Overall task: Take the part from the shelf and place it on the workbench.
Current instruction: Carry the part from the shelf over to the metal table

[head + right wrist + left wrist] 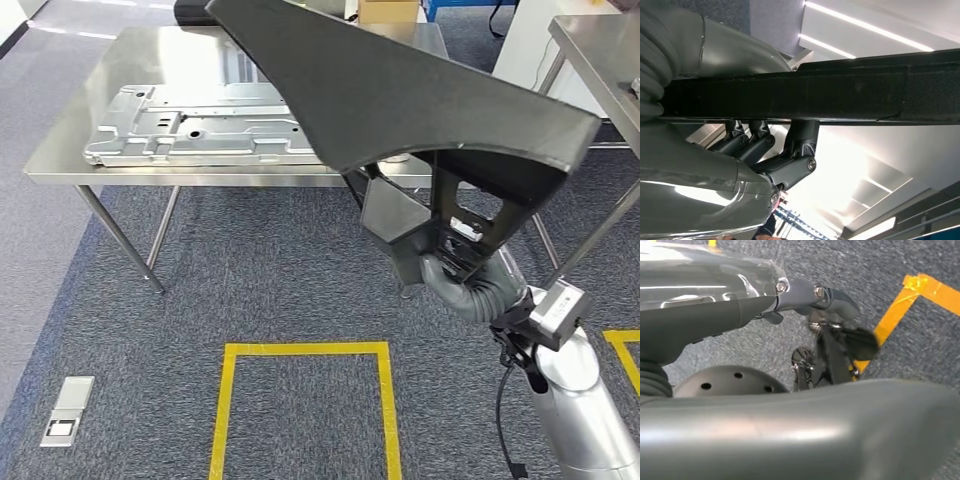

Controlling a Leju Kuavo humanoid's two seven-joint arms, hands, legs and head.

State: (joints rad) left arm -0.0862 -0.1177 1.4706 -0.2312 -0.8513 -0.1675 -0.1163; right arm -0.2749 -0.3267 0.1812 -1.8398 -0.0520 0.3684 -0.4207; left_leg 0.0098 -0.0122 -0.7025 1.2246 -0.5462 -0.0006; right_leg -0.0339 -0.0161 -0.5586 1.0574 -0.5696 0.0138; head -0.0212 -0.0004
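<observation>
A large flat black part (392,90) fills the upper middle of the head view, held up above the carpet in front of the steel workbench (68,150). My right hand (450,240) grips it from below at its near right end. In the right wrist view the part's dark edge (828,95) runs across the picture, with the thumb on one side of it and the dark fingers (798,150) wrapped on the other. My left hand (836,350) hangs over the carpet with nothing in it.
A pressed silver metal panel (196,125) lies on the workbench. A second steel table (604,50) stands at the right. Yellow tape (302,350) marks a square on the carpet, a floor socket (68,410) sits at the lower left, and a cardboard box (389,10) is at the back.
</observation>
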